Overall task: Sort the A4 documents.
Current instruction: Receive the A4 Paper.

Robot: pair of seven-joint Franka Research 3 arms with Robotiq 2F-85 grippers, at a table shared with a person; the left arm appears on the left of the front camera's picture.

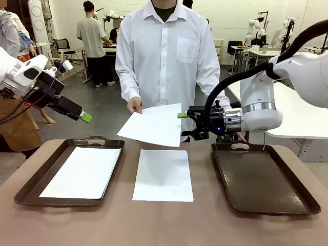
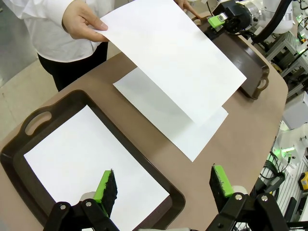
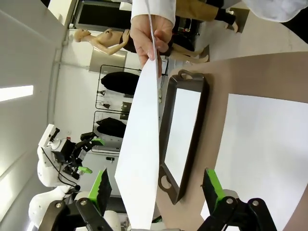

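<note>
So far three sheets are in play. The desk sheet [image 1: 164,175] lies flat on the bare desk [image 1: 164,220], and everything else is placed from it. Just to its left, the tray sheet [image 1: 82,171] lies inside the left tray [image 1: 31,189], so that one looks sorted. Above its far edge, the raised sheet [image 1: 154,124] hangs in the air, tilted toward the robot and pinched at one corner by the person's hand [image 1: 135,105]. To its right, the right tray [image 1: 256,179] shows only its bare bottom.

The right tool [image 1: 184,126] sits above the desk sheet's far right corner. Its jaws are spread, and the raised sheet's free edge runs between its pads without being pinched. The left tool [image 1: 82,115] hovers well to the desk sheet's left, over the far end of the left tray, released and holding nothing.

By my reading, one sheet is done and two remain: the handover first, then the desk sheet.
</note>
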